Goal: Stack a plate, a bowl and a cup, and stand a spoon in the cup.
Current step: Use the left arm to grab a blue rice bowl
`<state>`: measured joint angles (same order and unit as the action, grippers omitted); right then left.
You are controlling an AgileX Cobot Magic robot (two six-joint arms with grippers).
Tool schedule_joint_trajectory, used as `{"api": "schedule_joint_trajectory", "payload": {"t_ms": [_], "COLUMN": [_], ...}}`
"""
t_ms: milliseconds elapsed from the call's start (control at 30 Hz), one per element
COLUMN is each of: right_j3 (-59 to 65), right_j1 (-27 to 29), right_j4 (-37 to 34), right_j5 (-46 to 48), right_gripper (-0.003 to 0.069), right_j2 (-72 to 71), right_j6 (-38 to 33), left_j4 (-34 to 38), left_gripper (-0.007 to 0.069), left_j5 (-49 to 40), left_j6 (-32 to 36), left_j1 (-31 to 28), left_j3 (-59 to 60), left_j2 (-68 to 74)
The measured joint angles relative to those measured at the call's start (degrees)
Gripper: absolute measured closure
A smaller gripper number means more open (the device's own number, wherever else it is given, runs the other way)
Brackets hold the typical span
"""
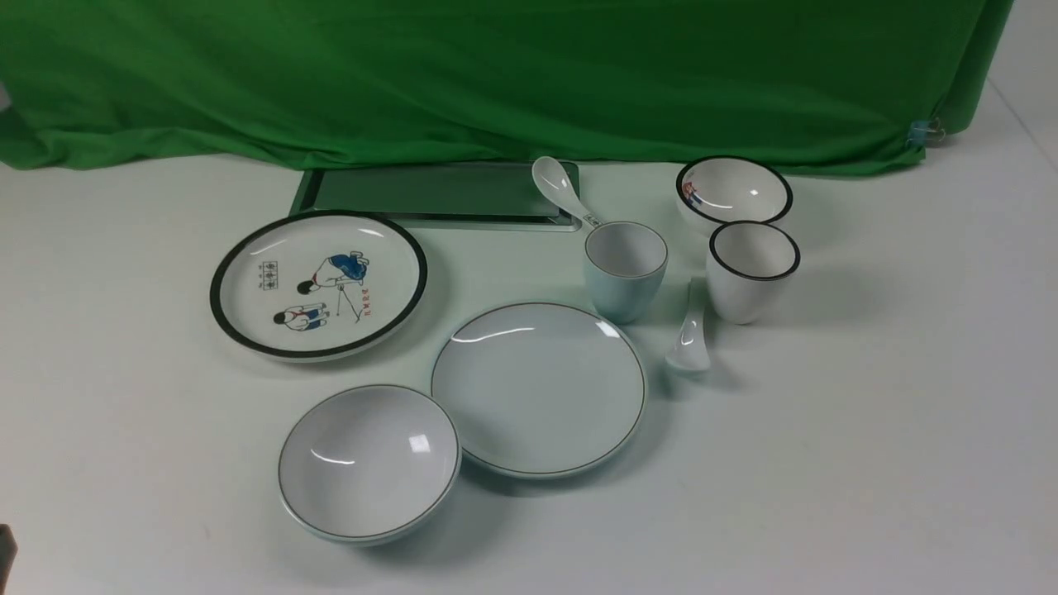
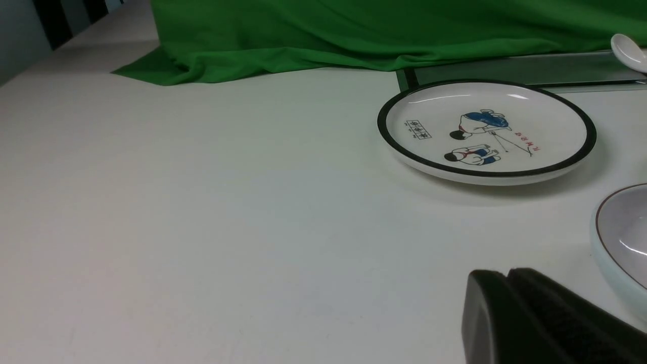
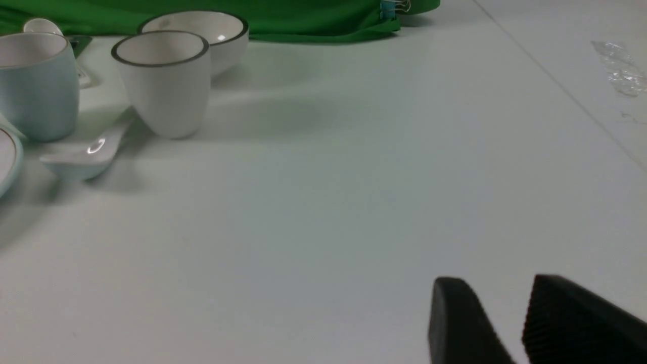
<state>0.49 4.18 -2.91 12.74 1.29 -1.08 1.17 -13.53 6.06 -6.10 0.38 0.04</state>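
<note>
The plain plate (image 1: 537, 388) lies at the table's middle. The plain bowl (image 1: 368, 463) sits upright to its front left, right against it; its edge shows in the left wrist view (image 2: 619, 242). The pale blue-green cup (image 1: 626, 268) stands upright behind the plate and shows in the right wrist view (image 3: 35, 86). The plain white spoon (image 1: 690, 343) lies on the table right of the plate, between the two cups (image 3: 83, 154). My left gripper (image 2: 508, 275) is shut and empty, low over bare table left of the bowl. My right gripper (image 3: 500, 280) is open and empty, over bare table well right of the dishes.
A black-rimmed cartoon plate (image 1: 318, 283) lies at the left. A dark tray (image 1: 430, 192) lies at the back with a labelled spoon (image 1: 558, 186) on its right end. A black-rimmed bowl (image 1: 734, 192) and a bold-rimmed white cup (image 1: 752, 268) stand at the right. Green cloth (image 1: 496, 74) hangs behind.
</note>
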Motion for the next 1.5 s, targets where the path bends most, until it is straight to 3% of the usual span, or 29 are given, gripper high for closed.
{"api": "schedule_joint_trajectory", "payload": {"t_ms": [300,500,600,667,767,900,1033,1100,1200,1267,1367,1500], "right_j3": [0.0,0.0,0.0,0.0,0.0,0.0,0.0,-0.6,-3.3,-10.9,-17.7,-24.7], "right_j1": [0.0,0.0,0.0,0.0,0.0,0.0,0.0,0.0,0.0,0.0,0.0,0.0], "right_j4": [0.0,0.0,0.0,0.0,0.0,-0.2,-0.4,-0.2,0.2,0.3,0.4,0.4], "right_j5": [-0.1,-5.5,-18.6,-22.5,-33.6,-39.8,-43.0,-41.8,-38.0,-29.1,-22.6,-21.6], "right_gripper": [0.0417,0.0417,0.0417,0.0417,0.0417,0.0417,0.0444,0.0517,0.0594,0.0636,0.0642,0.0637], "right_j2": [0.0,0.0,0.0,0.0,0.0,0.0,0.0,0.0,0.5,3.6,9.9,25.5], "right_j6": [0.0,0.0,0.0,0.2,6.6,14.0,20.1,20.4,18.4,14.0,9.4,4.1], "left_j4": [-1.2,-1.2,-1.2,-1.5,-1.8,-2.0,-1.9,-1.6,-1.6,-2.0,-2.9,-4.4], "left_gripper": [0.0652,0.0652,0.0652,0.0652,0.0652,0.0652,0.0652,0.0652,0.0655,0.0665,0.0668,0.0668], "left_j5": [0.8,8.5,19.6,22.8,32.3,37.3,44.5,48.1,44.6,30.7,22.5,20.9], "left_j6": [0.0,0.1,0.1,0.1,0.1,-1.1,-14.8,-21.5,-24.2,-25.2,-24.8,-22.1], "left_j1": [0.9,0.9,0.9,0.9,0.9,0.9,0.9,0.9,0.9,0.9,0.9,0.9], "left_j3": [0.0,0.0,0.0,0.0,0.0,0.0,0.0,0.0,-1.8,-10.0,-17.9,-25.7], "left_j2": [0.0,0.0,0.0,0.0,0.0,0.0,0.0,0.0,-0.1,1.1,6.2,19.1]}}
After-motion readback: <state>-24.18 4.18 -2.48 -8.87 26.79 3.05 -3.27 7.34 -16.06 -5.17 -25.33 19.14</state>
